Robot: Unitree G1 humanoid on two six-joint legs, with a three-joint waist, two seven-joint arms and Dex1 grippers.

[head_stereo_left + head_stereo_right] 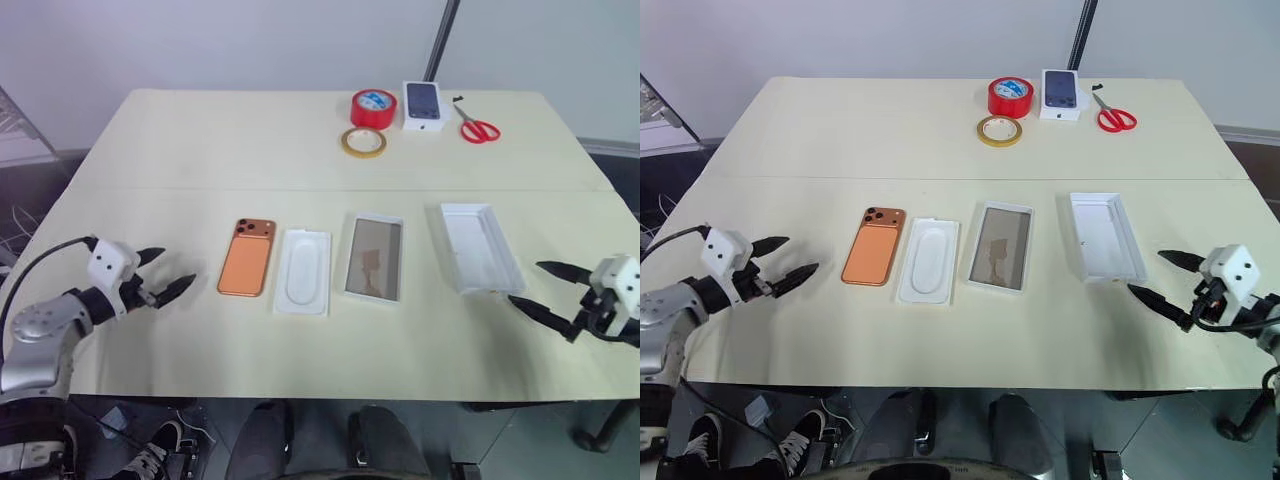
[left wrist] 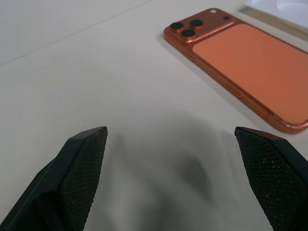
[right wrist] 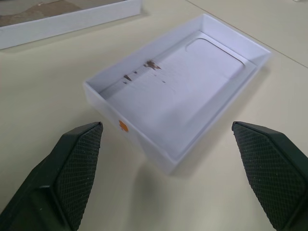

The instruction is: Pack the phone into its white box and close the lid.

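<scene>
Cream table [image 1: 200, 140] under my arms; far across it sit red tape [image 1: 373, 107], a tan tape ring [image 1: 363, 142], a small box [image 1: 423, 105] and scissors [image 1: 478, 128] — nothing between my pincers and the row. My left gripper [image 1: 165, 273] is spread wide, empty, the phone [image 1: 248, 257] just ahead to its right, camera-side up. Beyond that lie the insert [image 1: 303, 271], then the box [image 1: 374, 258], its brownish floor bare. My right gripper [image 1: 548, 290] is also released, empty — the lid [image 1: 479, 247] lies just before it, hollow up.
</scene>
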